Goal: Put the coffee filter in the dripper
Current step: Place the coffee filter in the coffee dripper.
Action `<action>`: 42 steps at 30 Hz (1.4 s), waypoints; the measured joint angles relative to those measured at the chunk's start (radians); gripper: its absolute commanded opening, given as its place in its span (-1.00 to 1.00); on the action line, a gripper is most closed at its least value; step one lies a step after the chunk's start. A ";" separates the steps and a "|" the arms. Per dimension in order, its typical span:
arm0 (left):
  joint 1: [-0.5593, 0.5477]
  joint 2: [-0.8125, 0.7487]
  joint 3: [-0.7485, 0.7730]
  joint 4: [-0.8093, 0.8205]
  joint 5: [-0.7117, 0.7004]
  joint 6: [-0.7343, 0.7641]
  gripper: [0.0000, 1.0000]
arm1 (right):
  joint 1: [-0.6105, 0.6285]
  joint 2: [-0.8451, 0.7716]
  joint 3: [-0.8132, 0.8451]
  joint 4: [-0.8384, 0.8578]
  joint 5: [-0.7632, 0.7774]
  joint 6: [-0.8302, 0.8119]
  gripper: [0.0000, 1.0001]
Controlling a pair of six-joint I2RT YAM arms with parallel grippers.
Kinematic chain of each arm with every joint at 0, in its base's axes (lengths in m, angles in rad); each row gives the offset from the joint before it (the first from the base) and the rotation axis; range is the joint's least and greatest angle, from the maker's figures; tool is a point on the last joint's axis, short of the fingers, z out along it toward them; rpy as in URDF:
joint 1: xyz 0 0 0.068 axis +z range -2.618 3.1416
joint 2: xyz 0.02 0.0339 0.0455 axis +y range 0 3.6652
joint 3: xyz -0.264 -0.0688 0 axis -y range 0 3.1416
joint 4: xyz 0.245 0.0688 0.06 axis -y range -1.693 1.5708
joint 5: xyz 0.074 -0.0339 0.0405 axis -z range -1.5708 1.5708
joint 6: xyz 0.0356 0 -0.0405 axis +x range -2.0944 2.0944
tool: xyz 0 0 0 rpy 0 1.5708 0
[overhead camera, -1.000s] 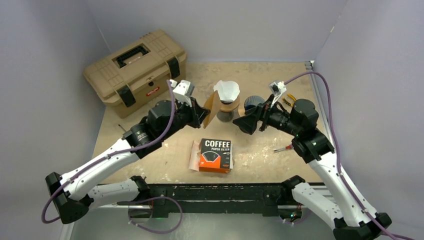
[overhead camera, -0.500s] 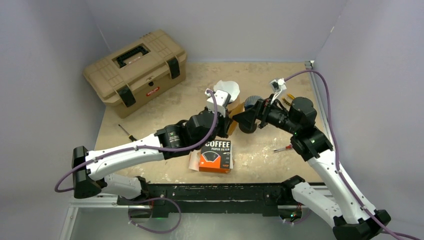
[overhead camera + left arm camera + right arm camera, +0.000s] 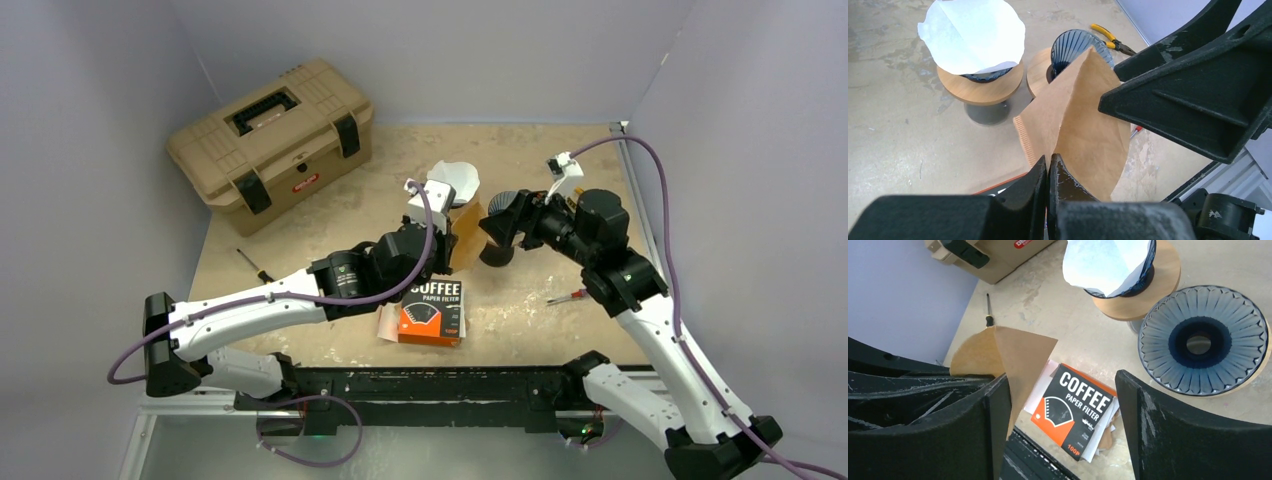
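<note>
My left gripper (image 3: 450, 240) is shut on the lower edge of a brown paper coffee filter (image 3: 466, 236); the closed jaws show in the left wrist view (image 3: 1048, 162), the filter (image 3: 1083, 120) fanning up from them. The filter's tip points at the empty blue ribbed dripper (image 3: 1073, 47) on its wooden base, without touching it. My right gripper (image 3: 498, 232) is open and empty, hovering above that dripper (image 3: 1204, 340), one finger (image 3: 998, 410) beside the filter (image 3: 1013, 352). A second dripper holding a white filter (image 3: 452, 183) stands just left.
A tan toolbox (image 3: 272, 143) sits at the back left. An orange and black box of paper filters (image 3: 432, 310) lies near the front. A black screwdriver (image 3: 251, 265) lies at the left, a red-handled one (image 3: 567, 296) at the right, and yellow pliers (image 3: 1110, 42) to the right of the drippers.
My left arm has swung right, carrying the brown filter from beside the white-filter dripper to in front of the two drippers. My right gripper has shifted slightly.
</note>
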 measured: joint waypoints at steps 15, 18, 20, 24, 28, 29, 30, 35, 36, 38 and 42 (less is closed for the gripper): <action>0.000 -0.002 -0.006 0.027 0.024 -0.021 -1.00 | 0.000 0.019 0.029 -0.090 0.111 -0.084 0.32; 0.000 -0.002 -0.016 0.069 0.048 -0.027 -1.00 | 0.000 0.025 0.029 -0.090 0.122 -0.092 0.39; 0.000 -0.002 -0.020 0.082 0.058 -0.037 -1.00 | 0.000 0.026 0.029 -0.088 0.122 -0.093 0.44; 0.000 -0.002 -0.022 0.110 0.066 -0.063 -1.00 | 0.000 0.026 0.029 -0.067 0.093 -0.092 0.44; 0.000 0.010 -0.021 0.131 0.064 -0.087 -1.00 | 0.000 0.027 0.028 -0.031 0.049 -0.086 0.42; 0.000 0.015 -0.021 0.132 0.062 -0.093 -1.00 | 0.000 0.027 0.027 -0.024 0.043 -0.084 0.42; 0.000 0.023 -0.021 0.132 0.058 -0.101 -1.00 | 0.000 0.027 0.025 -0.019 0.039 -0.084 0.42; 0.014 0.047 -0.021 0.124 0.047 -0.139 -1.00 | 0.000 0.028 0.018 -0.035 0.081 -0.090 0.43; 0.027 0.048 -0.021 0.120 0.055 -0.152 -1.00 | 0.000 0.029 0.018 -0.045 0.102 -0.092 0.43; 0.071 0.048 -0.021 0.114 0.089 -0.182 -1.00 | 0.000 0.029 0.018 -0.063 0.140 -0.093 0.44; 0.157 0.048 -0.021 0.113 0.134 -0.223 -1.00 | 0.000 0.029 0.018 -0.103 0.199 -0.097 0.44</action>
